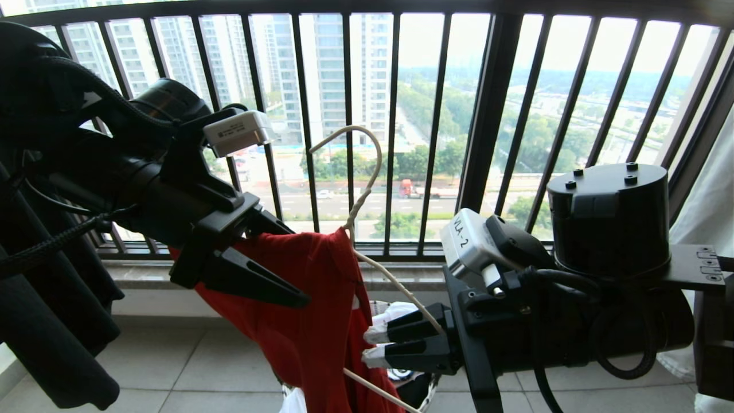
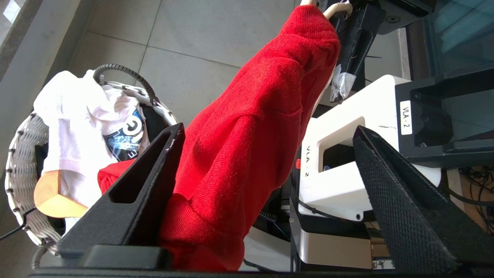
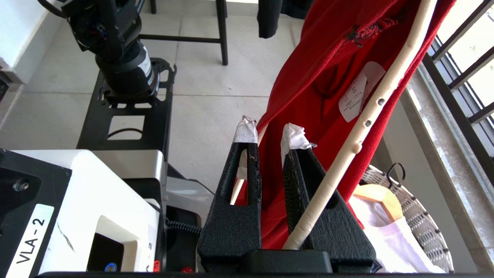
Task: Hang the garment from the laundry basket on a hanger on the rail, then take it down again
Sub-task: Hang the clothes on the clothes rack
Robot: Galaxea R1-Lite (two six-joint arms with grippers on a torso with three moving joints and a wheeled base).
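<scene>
The red garment point(image 1: 321, 321) is draped over the thin white hanger point(image 1: 367, 183), whose hook points up in front of the window bars. My right gripper point(image 1: 370, 346) is shut low on the hanger's sloping arm point(image 3: 370, 116), with red cloth point(image 3: 320, 77) beside its taped fingers point(image 3: 245, 131). My left gripper point(image 1: 287, 258) is at the garment's upper left, jaws wide open. A fold of red cloth point(image 2: 247, 135) lies loose against one finger point(image 2: 154, 173). The laundry basket point(image 2: 23, 162) stands on the floor below. The rail is out of view.
A white printed garment point(image 2: 77, 127) and a wooden hanger point(image 3: 380, 195) lie in the basket. A black garment point(image 1: 57, 321) hangs at far left. The black barred railing point(image 1: 487, 115) and its sill are close behind. The robot's white base point(image 2: 366, 116) is under the arms.
</scene>
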